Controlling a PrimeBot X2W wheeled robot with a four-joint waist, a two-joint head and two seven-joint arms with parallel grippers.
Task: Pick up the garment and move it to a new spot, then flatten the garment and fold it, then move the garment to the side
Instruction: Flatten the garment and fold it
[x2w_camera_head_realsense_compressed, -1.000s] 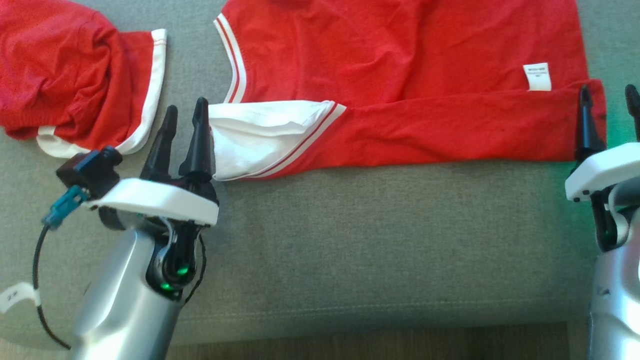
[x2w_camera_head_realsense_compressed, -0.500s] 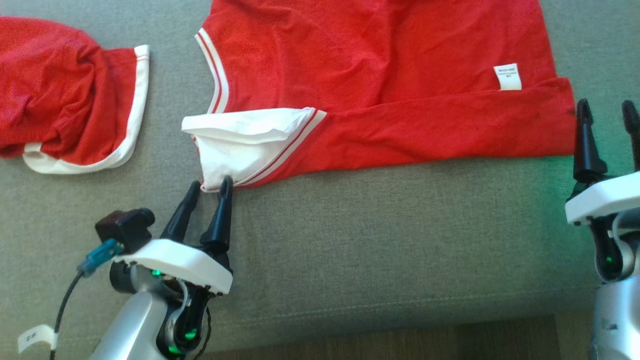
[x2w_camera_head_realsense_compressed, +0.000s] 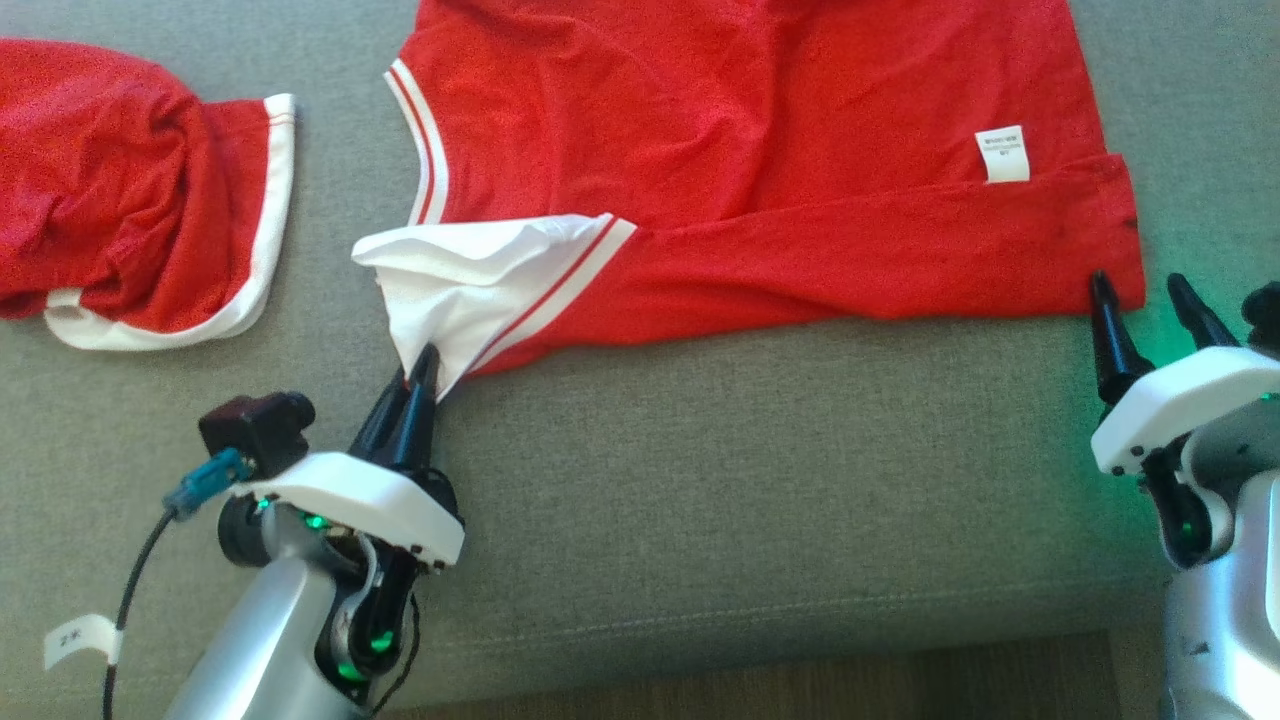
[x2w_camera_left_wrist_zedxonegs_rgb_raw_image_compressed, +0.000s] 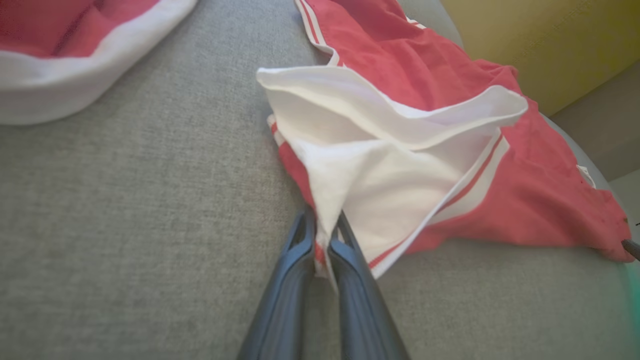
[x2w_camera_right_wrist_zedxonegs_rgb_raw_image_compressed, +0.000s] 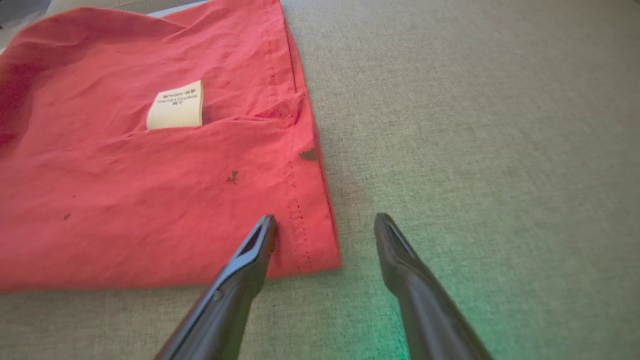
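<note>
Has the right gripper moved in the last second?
Yes. Against the label on the shirt, the right gripper has drawn back toward the robot, jaws open astride the near corner.

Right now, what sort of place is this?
Probably a home-style room: the red white-trimmed garment lies on a grey woven-fabric sofa-like cushion with a stitched front seam, brown wood floor below, yellow wall behind.

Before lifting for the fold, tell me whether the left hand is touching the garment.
Touching. The left wrist view shows the left hand shut on the garment, its white corner pinched between both fingers.
</note>
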